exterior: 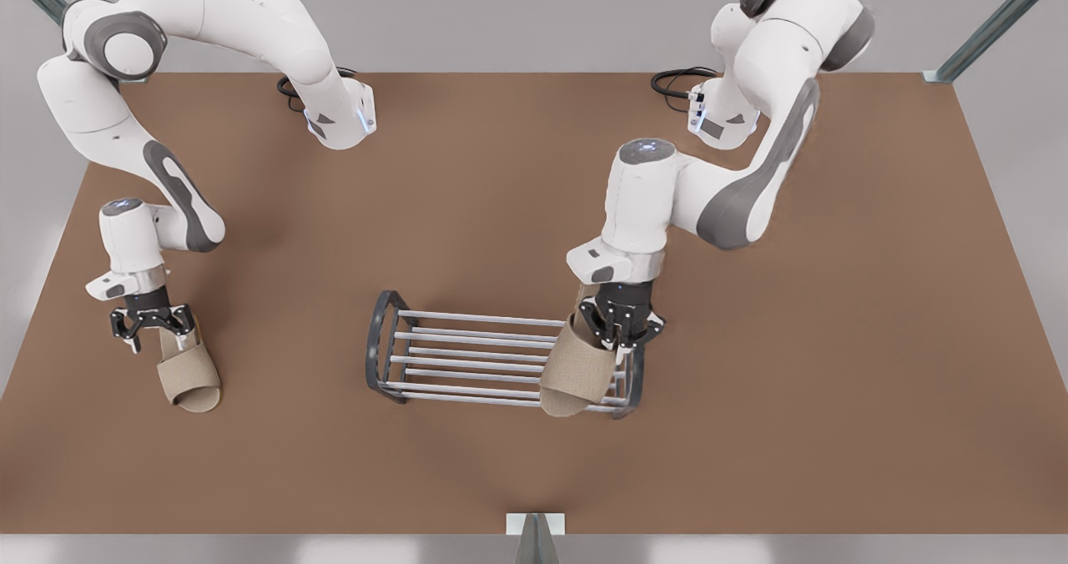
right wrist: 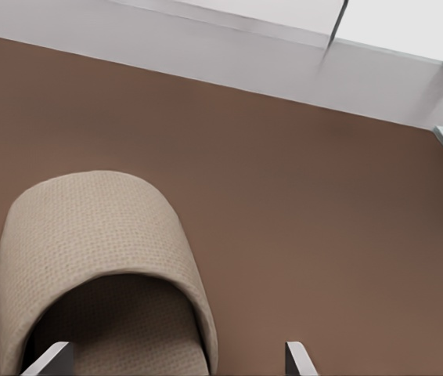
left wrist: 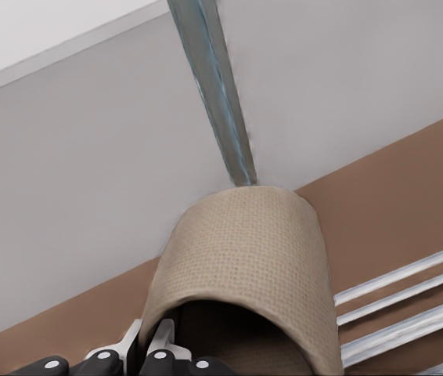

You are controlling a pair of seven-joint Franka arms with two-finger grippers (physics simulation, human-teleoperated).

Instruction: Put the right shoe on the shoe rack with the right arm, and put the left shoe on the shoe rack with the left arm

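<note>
On the brown surface (exterior: 834, 339), the shoe rack (exterior: 467, 355) has one slipper at its end on the front view's right. The left gripper (exterior: 622, 326) appears clamped on this left shoe (exterior: 576, 372), toe towards the camera, not yet released. The right shoe (exterior: 190, 372) lies well apart on the surface, pointing likewise, with the right gripper (exterior: 150, 324) spread open over its heel, ungrasped.
</note>
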